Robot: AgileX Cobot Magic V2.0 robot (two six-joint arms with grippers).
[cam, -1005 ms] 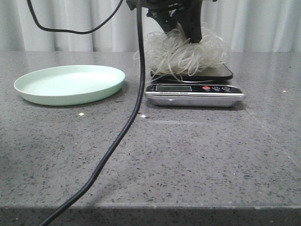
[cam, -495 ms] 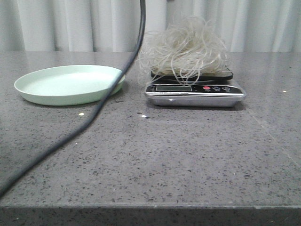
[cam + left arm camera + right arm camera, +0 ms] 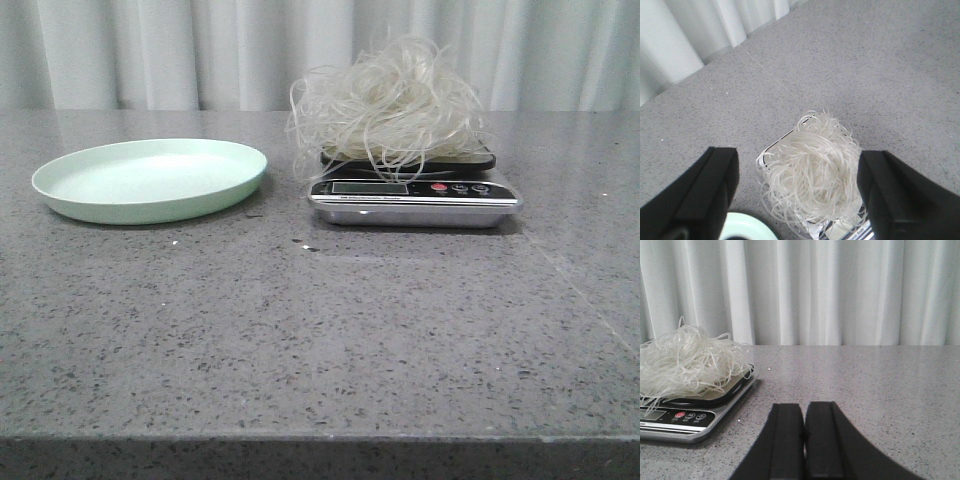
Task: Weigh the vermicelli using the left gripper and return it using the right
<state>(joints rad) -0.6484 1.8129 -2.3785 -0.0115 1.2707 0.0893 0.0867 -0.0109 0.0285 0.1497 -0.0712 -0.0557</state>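
Vermicelli (image 3: 392, 100) sits piled on the scale (image 3: 414, 190), right of centre in the front view, strands looping over the platform's left and front edges. Green plate (image 3: 150, 178) at left of frame is bare, well apart from the scale.

Left end effector (image 3: 797, 192) hangs above the pile, fingers spread wide, released, holding nothing. Right end effector (image 3: 804, 440) is low over the worktop (image 3: 320, 340) beside the scale, fingers pressed together, clenched on nothing.

Risks, as judgement:
- loose strands overhang the platform; any touching the scale body or worktop could skew the reading.
- the nest is springy and tangled; a shallow pinch by the right end effector may lift only part, shedding strands on the way to the plate.
- a low approach could nudge the scale.

Writing: the scale's display and button labels are too small to read; no brand legible.
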